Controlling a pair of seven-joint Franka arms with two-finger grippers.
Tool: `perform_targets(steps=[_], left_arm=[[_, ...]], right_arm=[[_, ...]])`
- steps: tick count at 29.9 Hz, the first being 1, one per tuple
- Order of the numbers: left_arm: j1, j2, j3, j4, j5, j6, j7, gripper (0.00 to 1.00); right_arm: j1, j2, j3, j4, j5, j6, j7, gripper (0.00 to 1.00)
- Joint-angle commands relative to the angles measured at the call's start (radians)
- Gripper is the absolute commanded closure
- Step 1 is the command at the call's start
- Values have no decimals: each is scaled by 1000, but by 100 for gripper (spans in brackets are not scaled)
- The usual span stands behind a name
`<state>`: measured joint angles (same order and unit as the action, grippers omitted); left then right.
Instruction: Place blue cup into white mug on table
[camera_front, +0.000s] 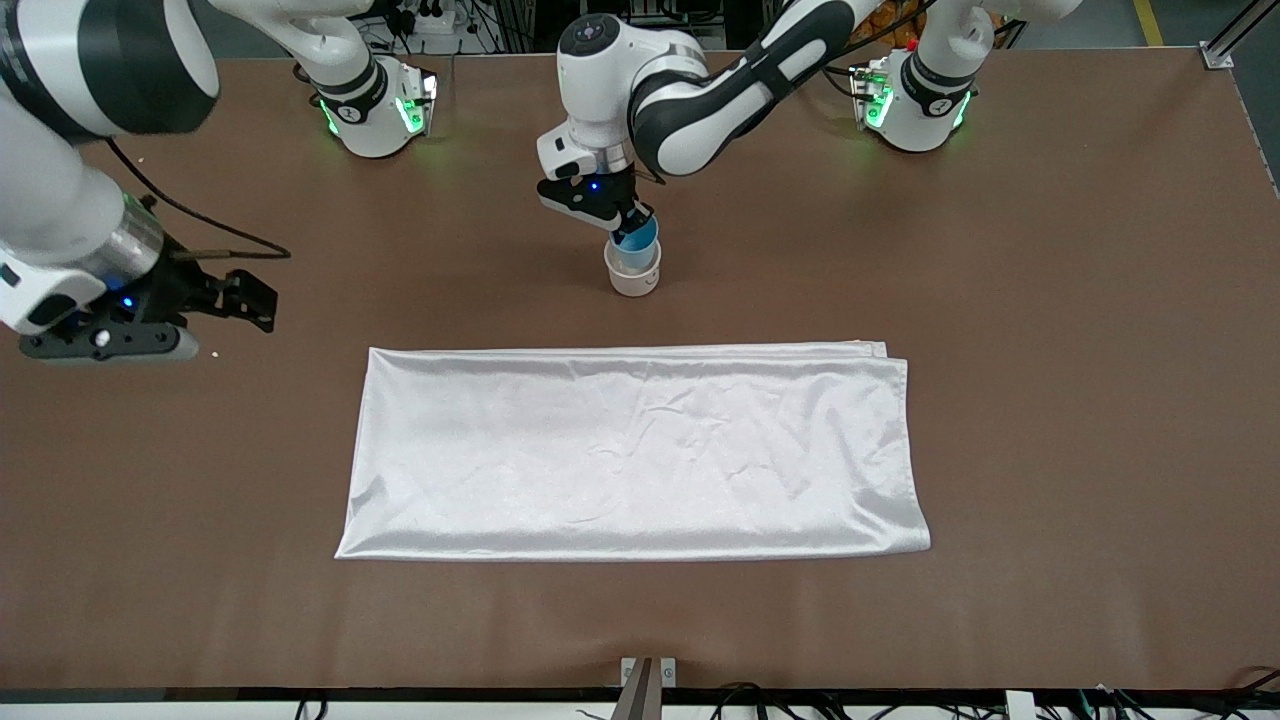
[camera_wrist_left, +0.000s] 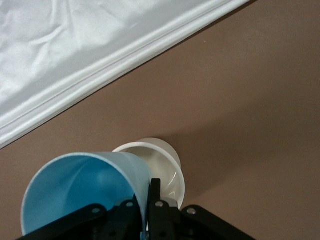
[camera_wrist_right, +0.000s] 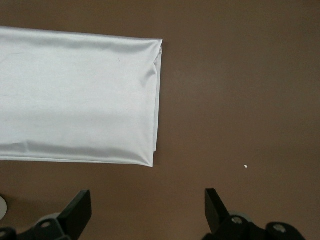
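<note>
With the cup (camera_front: 637, 243) clamped by its rim in the left gripper (camera_front: 632, 222) and tilted over the mug (camera_front: 633, 274), a catch on the rim risks tipping the mug onto the tabletop (camera_front: 1050, 330), while the right gripper (camera_front: 232, 300) waits, jaws apart.

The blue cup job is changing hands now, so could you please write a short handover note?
Left pincer: shut on the blue cup at its rim, holding it tilted over the white mug.
Right pincer: open, empty, waiting over the table at the right arm's end.
White mug stands upright, farther from the front camera than the white cloth.
Done: cup picked up and brought to the mug.
Left: lower it in, release.
</note>
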<state>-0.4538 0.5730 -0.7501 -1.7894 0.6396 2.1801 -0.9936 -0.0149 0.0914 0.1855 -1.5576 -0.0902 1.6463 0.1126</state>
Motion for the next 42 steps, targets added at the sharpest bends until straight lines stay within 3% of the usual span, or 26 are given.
perform_targets(steps=[1, 12, 13, 15, 16, 23, 30, 38, 42], left_arm=[[-19, 51, -12, 24, 57, 9, -20, 100], [-26, 74, -12, 30, 81, 9, -48, 100], [-25, 74, -12, 31, 81, 9, -46, 85], [-20, 74, -12, 31, 81, 9, -45, 32], [-17, 74, -11, 31, 83, 9, -36, 1], [-9, 59, -12, 33, 80, 9, -33, 0], [21, -13, -24, 28, 60, -3, -37, 0], [53, -142, -25, 28, -90, -85, 36, 0], [58, -223, 41, 30, -230, -121, 189, 0]], right_arm=[[-20, -12, 9, 60, 23, -63, -19, 0], [-22, -27, 6, 70, 24, -72, -28, 0], [-20, -35, 5, 64, 24, -75, -31, 0], [-20, -45, 5, 56, 26, -92, -34, 0], [-20, -53, 5, 48, 27, -100, -33, 0], [-23, -137, -3, -74, 79, -63, -34, 0], [-25, -144, -5, -84, 79, -62, -34, 0], [-25, -137, -17, -53, 81, -63, -36, 0], [-30, -125, -18, -3, 78, -72, -34, 0]])
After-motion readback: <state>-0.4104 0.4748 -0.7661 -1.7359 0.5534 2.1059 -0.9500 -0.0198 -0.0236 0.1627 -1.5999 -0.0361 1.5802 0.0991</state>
